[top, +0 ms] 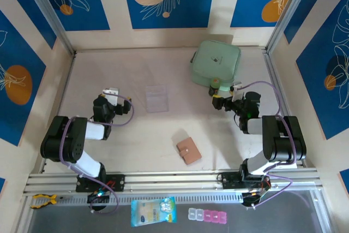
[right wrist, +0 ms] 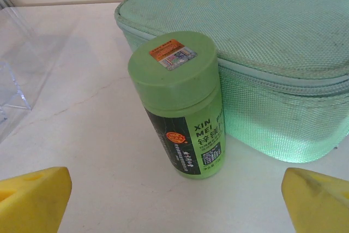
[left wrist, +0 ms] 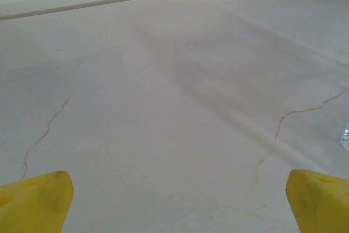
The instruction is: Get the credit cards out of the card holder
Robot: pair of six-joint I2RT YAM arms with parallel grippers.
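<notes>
The card holder point(top: 188, 150) is a salmon-tan wallet lying folded shut on the table, near the front and between the two arms. The credit cards are hidden; neither is visible. My left gripper point(top: 112, 93) hovers at the left, far from the holder. In its wrist view the yellow fingertips point(left wrist: 35, 200) are spread wide over bare table, so my left gripper point(left wrist: 174, 205) is open and empty. My right gripper point(top: 217, 101) is at the right, also away from the holder. It stands open point(right wrist: 177, 203), with a green bottle point(right wrist: 180, 102) upright just ahead of its yellow fingertips point(right wrist: 316, 200).
A mint-green zip pouch point(top: 216, 63) point(right wrist: 272, 36) lies at the back right, the green bottle point(top: 215, 84) touching its front. A clear plastic rectangle point(top: 157, 99) point(right wrist: 13, 64) lies mid-table. Below the front rail are a blue-white packet point(top: 154, 211) and a pill organiser point(top: 207, 215).
</notes>
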